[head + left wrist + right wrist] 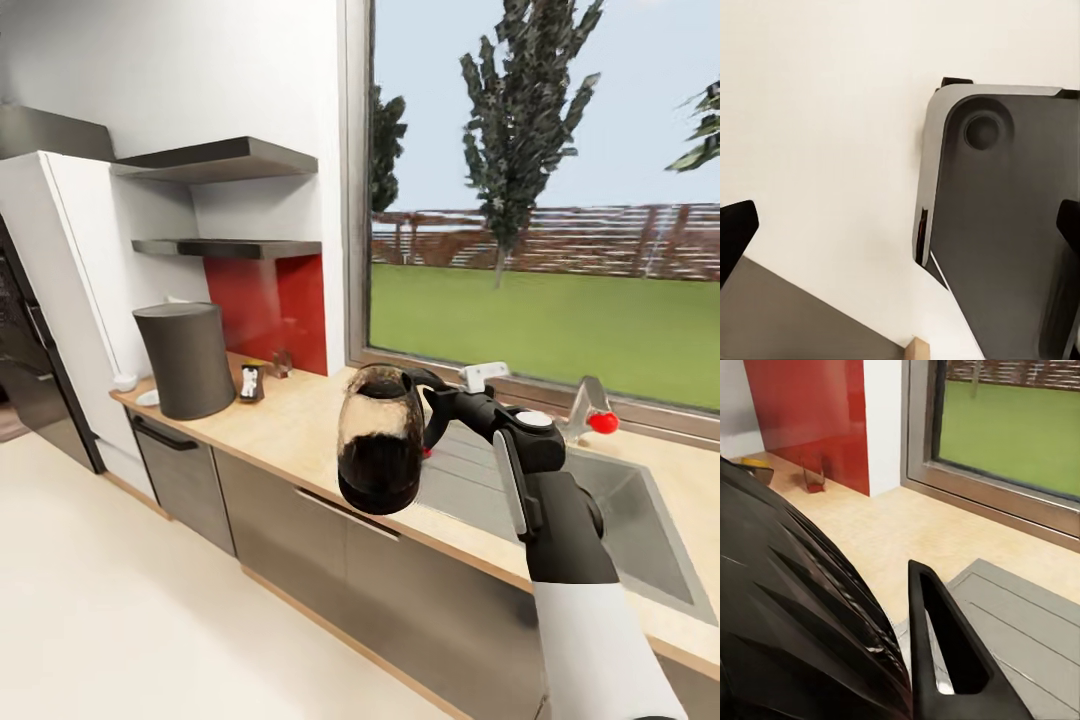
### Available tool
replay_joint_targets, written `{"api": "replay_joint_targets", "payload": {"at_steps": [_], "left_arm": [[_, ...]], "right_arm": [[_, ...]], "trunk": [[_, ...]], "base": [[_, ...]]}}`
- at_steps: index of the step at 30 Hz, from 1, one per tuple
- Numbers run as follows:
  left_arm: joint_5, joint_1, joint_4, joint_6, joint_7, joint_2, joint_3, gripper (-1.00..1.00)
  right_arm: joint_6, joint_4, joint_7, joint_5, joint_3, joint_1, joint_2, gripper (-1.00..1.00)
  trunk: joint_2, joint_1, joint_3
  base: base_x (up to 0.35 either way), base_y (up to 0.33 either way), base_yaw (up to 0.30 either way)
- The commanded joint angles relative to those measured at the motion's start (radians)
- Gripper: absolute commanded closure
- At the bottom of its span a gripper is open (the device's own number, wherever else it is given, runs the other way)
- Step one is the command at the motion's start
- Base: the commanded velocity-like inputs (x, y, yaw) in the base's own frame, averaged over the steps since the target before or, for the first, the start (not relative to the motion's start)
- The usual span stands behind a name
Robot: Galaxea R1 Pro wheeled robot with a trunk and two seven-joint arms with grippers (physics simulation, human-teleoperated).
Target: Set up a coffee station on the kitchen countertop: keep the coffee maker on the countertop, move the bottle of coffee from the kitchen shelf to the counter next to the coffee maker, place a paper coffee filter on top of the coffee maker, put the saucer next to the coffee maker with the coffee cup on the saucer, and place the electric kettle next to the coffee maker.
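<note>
Glass electric kettle [380, 440] hangs by its handle in your right jaws, clamped, to travel above the counter [300, 425] toward the coffee maker [187, 358]; left jaws stand apart.

I count one kettle [380, 440], hanging from my right tool [440, 398]. One coffee maker [187, 358] stands on the one tabletop [300, 425]. One coffee bottle [251, 382] sits beside it, along with one cup [125, 381] and one saucer [149, 398]. I see two shelves [215, 160] on the wall, one sink [640, 520], and one window [545, 190].
</note>
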Motion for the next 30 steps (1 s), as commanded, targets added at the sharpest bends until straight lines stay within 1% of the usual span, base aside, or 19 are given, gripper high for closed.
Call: {"api": "replay_joint_targets", "payload": {"at_steps": [1, 30], "left_arm": [[-0.009, 0.0, 0.001, -0.003, -0.004, 0.0, 0.009, -1.0], [-0.007, 0.0, 0.001, -0.004, -0.005, 0.0, 0.009, -1.0]], "right_arm": [[0.004, -0.001, 0.007, 0.009, -0.001, -0.001, 0.001, 1.0], [0.004, -0.003, 0.007, 0.009, -0.001, -0.001, 0.001, 1.0]], "trunk": [[-0.001, 0.001, 0.0], [-0.001, 0.001, 0.0]], "base": [[0.12, 0.304, 0.0], [0.127, 0.303, 0.0]]}}
